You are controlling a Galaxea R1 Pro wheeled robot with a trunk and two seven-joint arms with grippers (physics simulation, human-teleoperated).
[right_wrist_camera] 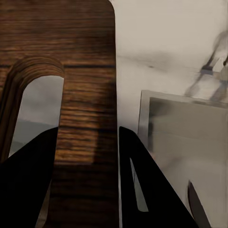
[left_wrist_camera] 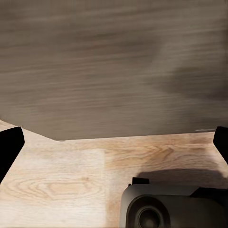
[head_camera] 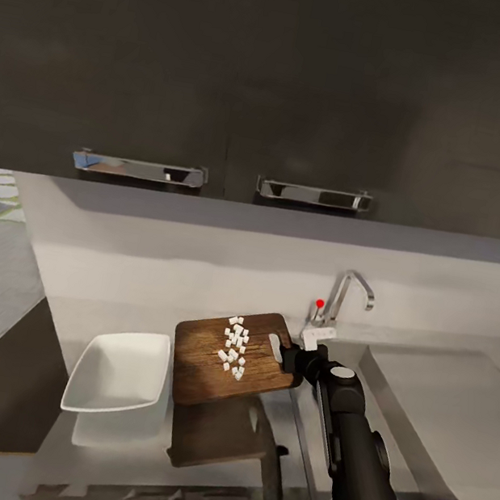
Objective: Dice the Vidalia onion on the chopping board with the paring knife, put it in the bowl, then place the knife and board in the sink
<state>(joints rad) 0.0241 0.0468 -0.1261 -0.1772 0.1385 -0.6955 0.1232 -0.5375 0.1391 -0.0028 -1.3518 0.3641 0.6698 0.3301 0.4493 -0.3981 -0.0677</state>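
Note:
The dark brown chopping board (head_camera: 200, 368) hangs above the grey countertop (head_camera: 67, 308), held at its slotted handle end by my right gripper (head_camera: 287, 357). Several white pieces of diced onion (head_camera: 234, 348) lie on its top. In the right wrist view the gripper (right_wrist_camera: 88, 137) is shut on the strip of board (right_wrist_camera: 85, 71) beside the handle slot. The white bowl (head_camera: 118, 370) stands just left of the board and looks empty. The steel sink (head_camera: 418, 411) lies to the right. A dark pointed shape (right_wrist_camera: 197, 204) in the basin may be the paring knife's blade. My left gripper (left_wrist_camera: 114, 142) is open over the wood floor.
The chrome tap (head_camera: 344, 295) with its red-tipped lever (head_camera: 320, 303) stands right behind the gripped end of the board. Dark upper cabinets with bar handles (head_camera: 140, 168) hang above the pale backsplash. The board's reflection shows in the worktop below it.

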